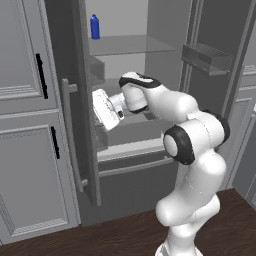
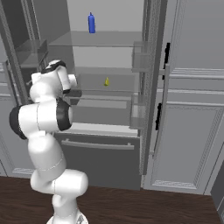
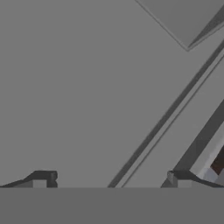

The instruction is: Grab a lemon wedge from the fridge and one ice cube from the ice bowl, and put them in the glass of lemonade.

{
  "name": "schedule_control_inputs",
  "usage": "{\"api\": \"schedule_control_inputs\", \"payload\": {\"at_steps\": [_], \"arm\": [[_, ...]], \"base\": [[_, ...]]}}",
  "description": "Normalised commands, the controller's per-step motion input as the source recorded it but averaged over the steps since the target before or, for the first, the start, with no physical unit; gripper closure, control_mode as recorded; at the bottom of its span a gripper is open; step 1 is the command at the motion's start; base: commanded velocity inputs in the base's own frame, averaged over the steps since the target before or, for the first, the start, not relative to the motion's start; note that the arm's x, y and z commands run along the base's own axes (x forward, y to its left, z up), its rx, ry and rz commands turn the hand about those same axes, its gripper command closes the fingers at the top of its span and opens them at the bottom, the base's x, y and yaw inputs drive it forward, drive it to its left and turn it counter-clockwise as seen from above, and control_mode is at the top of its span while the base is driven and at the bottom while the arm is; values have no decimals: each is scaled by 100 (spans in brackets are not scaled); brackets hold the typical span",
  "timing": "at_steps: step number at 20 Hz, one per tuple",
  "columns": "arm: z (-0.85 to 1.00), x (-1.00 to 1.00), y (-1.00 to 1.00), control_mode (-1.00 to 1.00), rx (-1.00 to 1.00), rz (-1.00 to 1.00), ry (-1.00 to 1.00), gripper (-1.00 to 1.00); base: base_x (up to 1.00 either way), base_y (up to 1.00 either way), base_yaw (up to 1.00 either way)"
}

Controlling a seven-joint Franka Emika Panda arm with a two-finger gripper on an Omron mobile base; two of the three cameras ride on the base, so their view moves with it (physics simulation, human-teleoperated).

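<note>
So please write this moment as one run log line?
fridge: doors open | lemon wedge: on middle shelf, untouched | hand: open, empty, by inner side of left door | blue bottle: upper shelf

My arm is glossy white, built of fat rounded segments like stacked capsules, with dark, almost black rings at the joints: one broad band circles the big elbow joint, another caps the wrist segment. My hand is a boxy white block with faint grey detailing. My two finger tips are small, dark grey and squared off.
</note>
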Motion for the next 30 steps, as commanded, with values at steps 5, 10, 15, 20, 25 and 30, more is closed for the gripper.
{"api": "schedule_control_inputs", "payload": {"at_steps": [5,10,15,20,25,30], "arm": [[0,-35,61,-100,0,0,0,-100],[6,-32,54,-100,0,-1,0,-100],[2,-10,10,-100,-3,0,2,-100],[0,-19,-38,-100,-1,0,0,-100],[2,-32,-83,-100,0,0,0,-100],[1,-39,-82,-100,-1,-1,-1,-100]], "base": [[0,0,0],[0,0,0],[0,0,0],[0,0,0],[0,0,0],[0,0,0]]}}
